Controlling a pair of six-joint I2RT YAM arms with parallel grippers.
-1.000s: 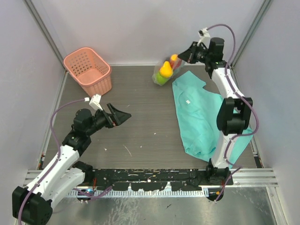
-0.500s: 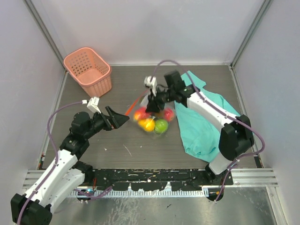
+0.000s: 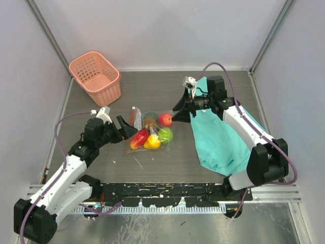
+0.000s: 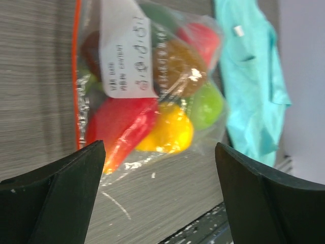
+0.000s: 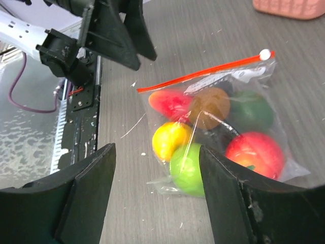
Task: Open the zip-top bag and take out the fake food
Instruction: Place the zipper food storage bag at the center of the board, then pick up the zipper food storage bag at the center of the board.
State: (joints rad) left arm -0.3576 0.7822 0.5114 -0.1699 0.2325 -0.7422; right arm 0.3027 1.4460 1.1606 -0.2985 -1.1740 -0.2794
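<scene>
Found grey wood-grain worktop (image 3: 152, 86) enclosed by pale walls (image 3: 167, 30). Noted left arm (image 3: 71, 168) reaching in from the near left, left jaws spread wide and gripping nothing, tips close by the bag's zip edge. Could not determine contact. Noted right arm (image 3: 244, 127) bent over the cloth, right jaws likewise parted and empty, pointed at the bag from its right and clear of it. Recorded teal cloth (image 3: 218, 137) rumpled along the right side of the worktop. Recorded pink basket (image 3: 95, 76) upright in the far left corner, well apart from the bag. Located zip-top bag (image 3: 150, 131) lying flat near the middle of the worktop, between both sets of jaws, near the cloth but not touching it. Confirmed fake food (image 3: 151, 143) inside the bag: red, yellow, green, brown and dark green pieces packed together. Saw white label (image 4: 127, 56) on the upper face. Traced red-orange zip strip (image 5: 203, 73) along one edge, small white slider (image 5: 263, 52) at its end.
</scene>
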